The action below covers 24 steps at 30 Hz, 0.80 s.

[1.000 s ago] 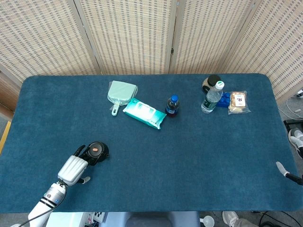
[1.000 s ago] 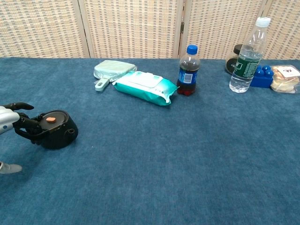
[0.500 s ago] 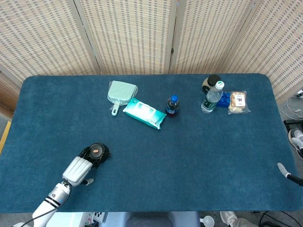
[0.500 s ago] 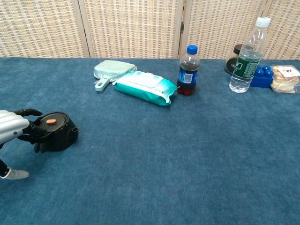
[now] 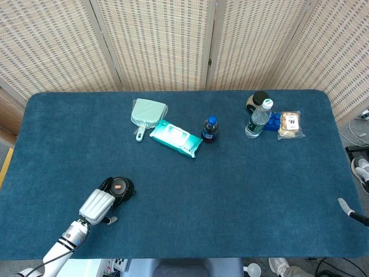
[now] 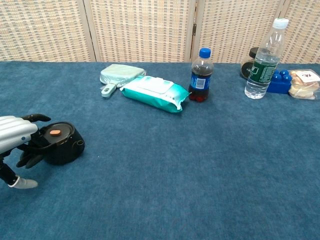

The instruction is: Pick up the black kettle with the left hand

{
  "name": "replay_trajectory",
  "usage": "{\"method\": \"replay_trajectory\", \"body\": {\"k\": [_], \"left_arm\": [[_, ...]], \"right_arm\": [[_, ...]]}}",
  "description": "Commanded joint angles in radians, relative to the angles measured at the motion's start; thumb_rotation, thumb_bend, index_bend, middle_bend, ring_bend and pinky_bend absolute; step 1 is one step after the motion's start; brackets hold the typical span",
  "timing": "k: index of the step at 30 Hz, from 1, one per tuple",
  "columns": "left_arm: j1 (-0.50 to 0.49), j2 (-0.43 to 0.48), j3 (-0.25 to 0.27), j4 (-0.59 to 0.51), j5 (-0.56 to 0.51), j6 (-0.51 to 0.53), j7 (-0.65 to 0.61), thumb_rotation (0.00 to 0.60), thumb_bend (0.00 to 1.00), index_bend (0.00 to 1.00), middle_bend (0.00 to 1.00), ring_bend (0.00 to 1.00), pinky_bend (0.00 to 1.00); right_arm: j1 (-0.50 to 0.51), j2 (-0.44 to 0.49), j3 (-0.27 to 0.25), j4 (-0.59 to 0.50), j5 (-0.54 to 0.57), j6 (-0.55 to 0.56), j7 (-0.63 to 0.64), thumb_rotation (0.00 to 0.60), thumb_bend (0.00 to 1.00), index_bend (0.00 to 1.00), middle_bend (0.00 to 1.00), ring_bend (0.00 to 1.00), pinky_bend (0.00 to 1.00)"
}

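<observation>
The black kettle (image 5: 120, 187) with an orange button on its lid sits at the near left of the blue table (image 5: 230, 190). My left hand (image 5: 98, 205) grips it from its left side. In the chest view the dark fingers (image 6: 31, 152) curl around the kettle (image 6: 62, 145), and the silver back of the left hand (image 6: 17, 132) lies beside the lid. The kettle's base looks level with the cloth. Only a tip of my right hand (image 5: 346, 206) shows at the right edge, far from the kettle.
At the back stand a mint dustpan (image 5: 147, 112), a teal wipes pack (image 5: 176, 138), a cola bottle (image 5: 210, 129), a water bottle (image 5: 258, 119), a dark jar (image 5: 258, 101), a blue block (image 5: 273, 122) and a snack packet (image 5: 289, 124).
My left hand has closed in around the kettle. Hand and kettle together have shifted slightly toward the near edge and to the right.
</observation>
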Motion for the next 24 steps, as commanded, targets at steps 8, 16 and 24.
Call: {"method": "replay_trajectory", "body": {"k": [8,16,24], "left_arm": [[-0.013,0.008,-0.026,-0.033,-0.008,0.013,-0.018,0.6,0.1,0.87,0.93,0.75,0.02],[-0.007,0.027,-0.05,-0.078,-0.032,0.039,-0.082,0.328,0.09,0.93,0.98,0.8,0.02],[0.014,0.066,-0.063,-0.135,-0.07,0.066,-0.112,0.196,0.07,0.96,1.0,0.83,0.02]], "right_arm": [[0.006,-0.004,0.005,0.011,0.002,-0.008,0.006,0.6,0.2,0.2,0.28,0.14,0.16],[0.013,-0.011,0.007,0.027,0.006,-0.02,0.017,0.6,0.2,0.2,0.28,0.14,0.16],[0.023,-0.013,0.009,0.031,0.0,-0.027,0.019,0.6,0.2,0.2,0.28,0.14,0.16]]}}
